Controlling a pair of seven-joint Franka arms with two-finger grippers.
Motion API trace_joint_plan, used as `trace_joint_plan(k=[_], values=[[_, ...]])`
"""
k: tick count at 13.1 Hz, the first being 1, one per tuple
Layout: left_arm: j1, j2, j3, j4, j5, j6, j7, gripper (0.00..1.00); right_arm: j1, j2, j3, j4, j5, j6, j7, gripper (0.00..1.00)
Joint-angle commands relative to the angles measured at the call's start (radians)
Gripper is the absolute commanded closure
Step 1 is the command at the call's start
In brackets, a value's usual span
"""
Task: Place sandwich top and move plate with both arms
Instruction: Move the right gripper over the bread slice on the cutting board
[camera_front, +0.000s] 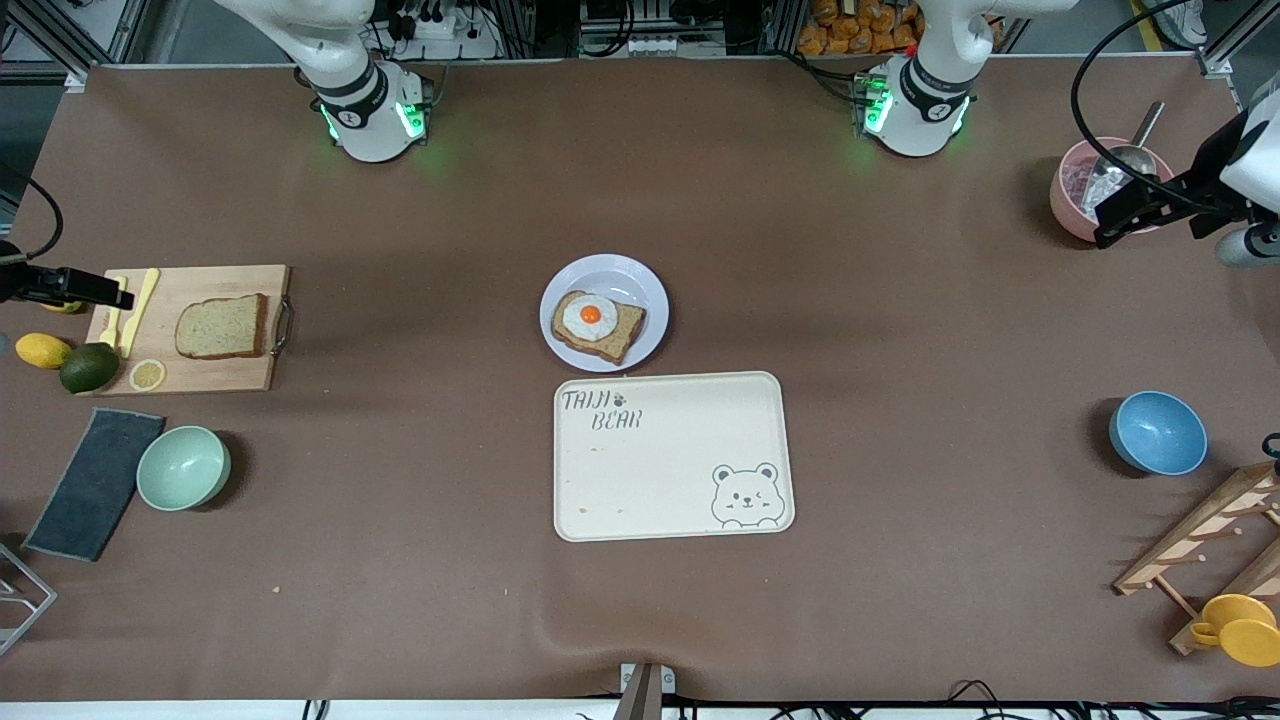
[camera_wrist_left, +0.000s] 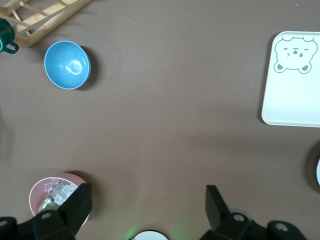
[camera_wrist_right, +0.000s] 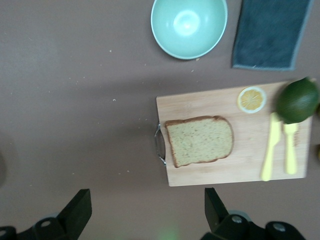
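The sandwich top (camera_front: 222, 326), a plain brown bread slice, lies on a wooden cutting board (camera_front: 190, 375) toward the right arm's end of the table; it also shows in the right wrist view (camera_wrist_right: 200, 140). The pale plate (camera_front: 640, 285) sits mid-table and holds a bread slice with a fried egg (camera_front: 597, 325). My right gripper (camera_front: 110, 293) hangs open and empty over the board's outer end; in the right wrist view (camera_wrist_right: 147, 202) its fingers are wide apart. My left gripper (camera_front: 1115, 220) hangs open and empty over the pink bowl (camera_front: 1070, 200); in the left wrist view (camera_wrist_left: 147, 200) it is also open.
A cream bear-printed tray (camera_front: 672, 455) lies just nearer the camera than the plate. A green bowl (camera_front: 183, 467) and dark cloth (camera_front: 95, 482) lie near the board. A lemon and avocado sit by it, and a yellow knife lies on it. A blue bowl (camera_front: 1157, 432) and wooden rack (camera_front: 1200, 540) are at the left arm's end.
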Motion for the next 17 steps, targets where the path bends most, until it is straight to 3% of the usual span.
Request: trace_joint_plan(k=[1, 9, 17], values=[[0.015, -0.006, -0.003, -0.008, -0.019, 0.003, -0.013, 0.00, -0.052, 0.069, 0.011, -0.007, 0.043, 0.060, -0.059, 0.00], [0.012, -0.003, -0.005, -0.003, -0.018, 0.004, -0.013, 0.00, -0.129, 0.061, 0.009, -0.264, 0.033, 0.338, -0.247, 0.00], [0.013, -0.001, -0.005, -0.006, -0.019, 0.006, -0.013, 0.00, -0.178, 0.109, 0.008, -0.344, 0.005, 0.475, -0.310, 0.00]])
